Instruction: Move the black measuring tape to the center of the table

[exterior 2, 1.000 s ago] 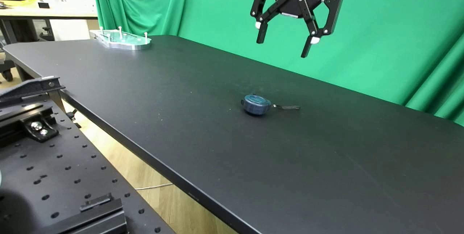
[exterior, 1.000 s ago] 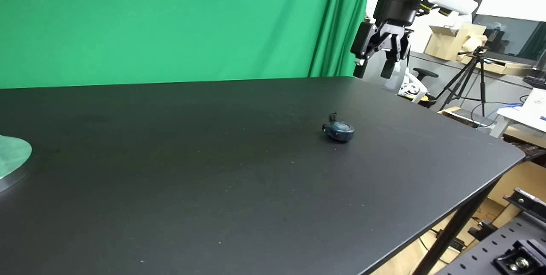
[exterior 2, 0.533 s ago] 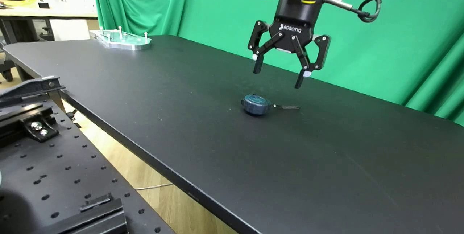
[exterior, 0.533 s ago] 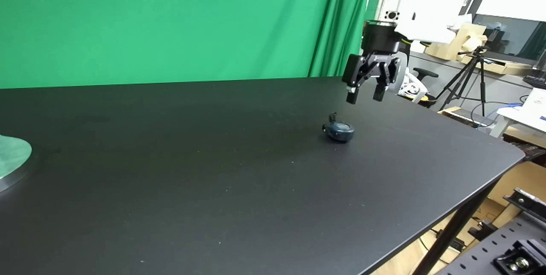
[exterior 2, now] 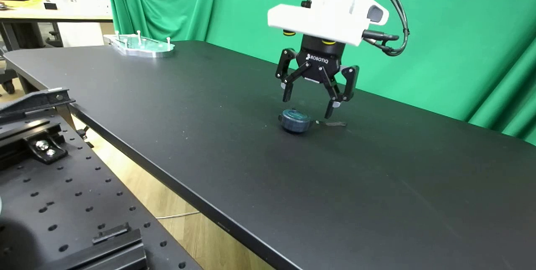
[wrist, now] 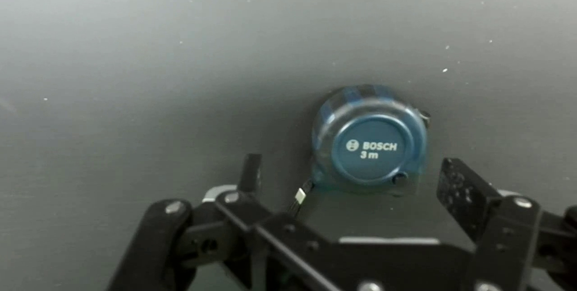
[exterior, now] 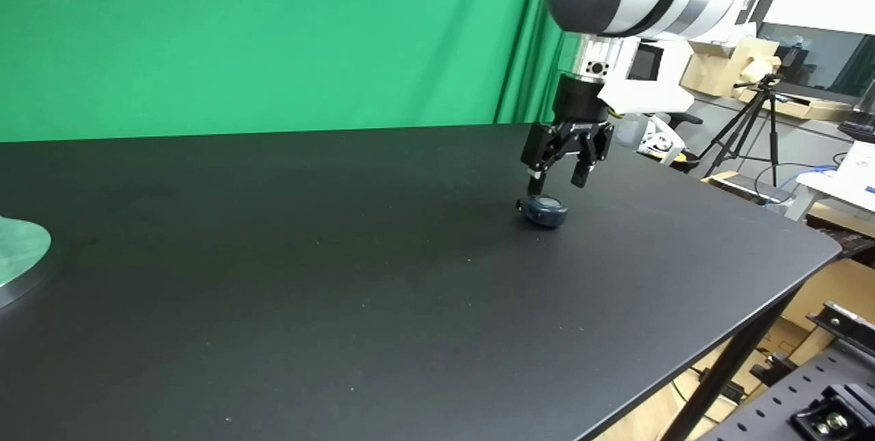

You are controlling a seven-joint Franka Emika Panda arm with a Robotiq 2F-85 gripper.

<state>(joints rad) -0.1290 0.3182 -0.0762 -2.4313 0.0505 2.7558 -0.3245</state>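
The black measuring tape (exterior: 545, 211) is a squat blue-black case lying on the black table (exterior: 307, 290). It also shows in an exterior view (exterior 2: 295, 121), its dark wrist strap stretched to the right on the tabletop (exterior 2: 234, 169). In the wrist view the tape (wrist: 370, 142) lies face up with "BOSCH 3 m" on it. My gripper (exterior: 558, 182) is open and empty, just above and behind the tape in both exterior views (exterior 2: 308, 106). In the wrist view the two fingers (wrist: 351, 169) stand apart, one to each side of the tape's lower edge, not touching it. The strap's end is hidden there.
A pale green disc (exterior: 20, 249) on a metal base stands at the far end of the table, with upright pegs in an exterior view (exterior 2: 142, 48). A perforated metal plate (exterior 2: 83, 211) stands beside the table's edge. A green curtain (exterior: 273, 37) hangs behind the table.
My gripper has come down from well above the table to just above the tape, moving left in both exterior views. The tape has not moved. The fingers stay open.
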